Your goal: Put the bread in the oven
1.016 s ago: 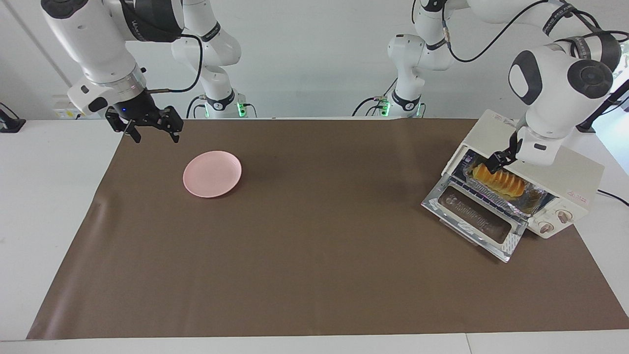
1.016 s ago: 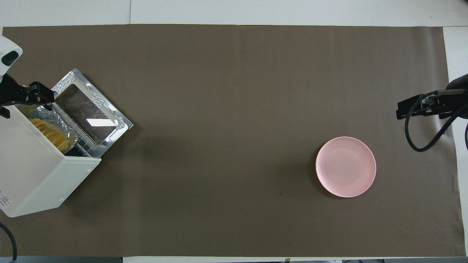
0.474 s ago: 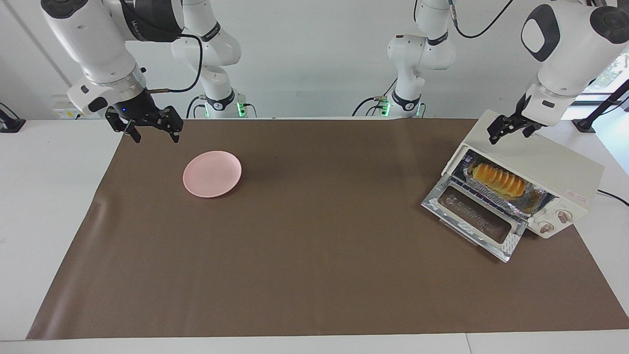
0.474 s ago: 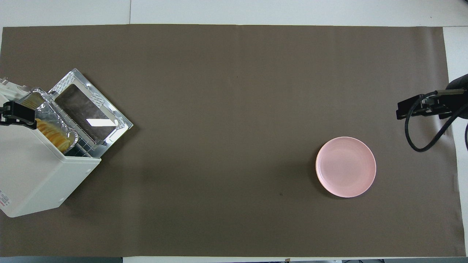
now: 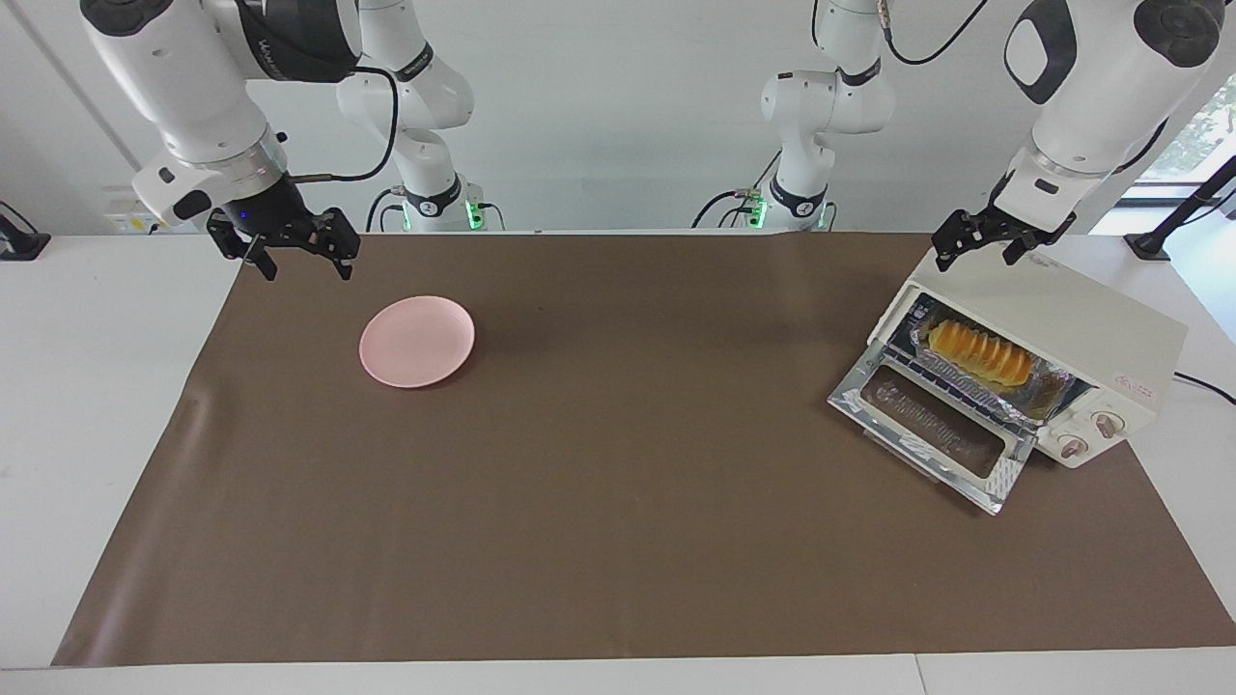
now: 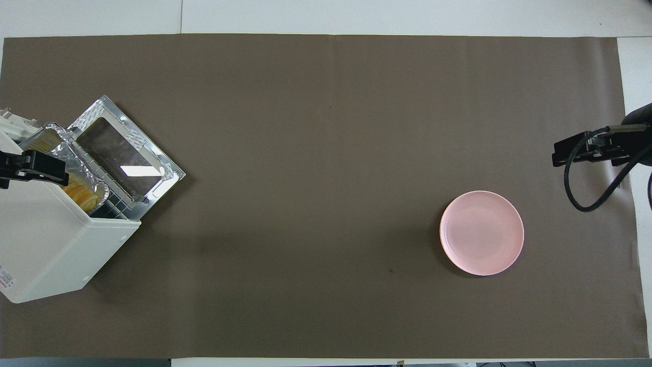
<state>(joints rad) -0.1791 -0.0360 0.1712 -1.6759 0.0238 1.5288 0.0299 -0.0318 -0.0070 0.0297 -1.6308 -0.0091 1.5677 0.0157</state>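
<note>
Bread sits on foil tray inside oven, so I lift my empty, spread left gripper clear; right gripper waits spread above the mat near plate.

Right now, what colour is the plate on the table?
Pale pink. The plate shows best in the overhead view, plain with no pattern.

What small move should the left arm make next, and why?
Probably lower the open left gripper toward the lowered door and lift it shut. The bread already lies in its foil tray inside the oven, and neither gripper holds anything. The right gripper waits near the pink plate.
</note>
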